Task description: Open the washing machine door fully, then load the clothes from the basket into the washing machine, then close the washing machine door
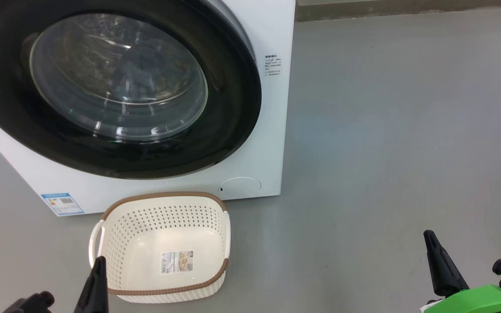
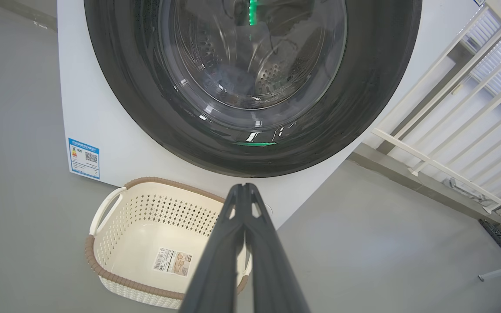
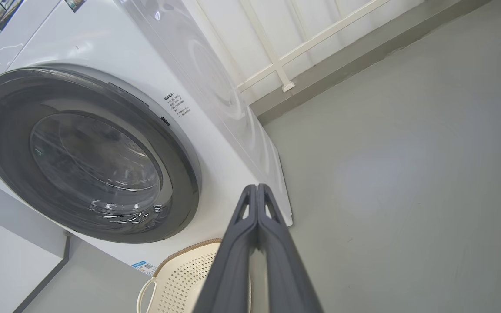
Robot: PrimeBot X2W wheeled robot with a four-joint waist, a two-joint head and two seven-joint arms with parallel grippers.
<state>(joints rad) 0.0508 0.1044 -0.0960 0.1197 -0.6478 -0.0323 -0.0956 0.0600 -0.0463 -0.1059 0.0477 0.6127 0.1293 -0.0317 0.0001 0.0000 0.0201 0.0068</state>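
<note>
The white washing machine (image 1: 272, 34) stands on the floor with its black-rimmed round door (image 1: 233, 108) shut flat against the front. Through the glass (image 2: 250, 52) I see the steel drum and a dim bluish shape (image 2: 233, 82) low inside, probably the clothes. The cream basket (image 1: 163, 217) with a brown rim sits on the floor before the machine; inside it shows just a label (image 1: 176, 261). My left gripper (image 1: 99, 261) is shut with nothing in it, at the basket's near left corner. My right gripper (image 1: 429, 237) is shut too, holding nothing, over bare floor to the right.
Grey floor (image 1: 407, 130) spreads out to the right of the machine. A white railing (image 2: 459, 130) runs along the wall behind it. A blue sticker (image 1: 62, 203) marks the machine's lower left corner, and a round service flap (image 1: 239, 184) sits at the lower right.
</note>
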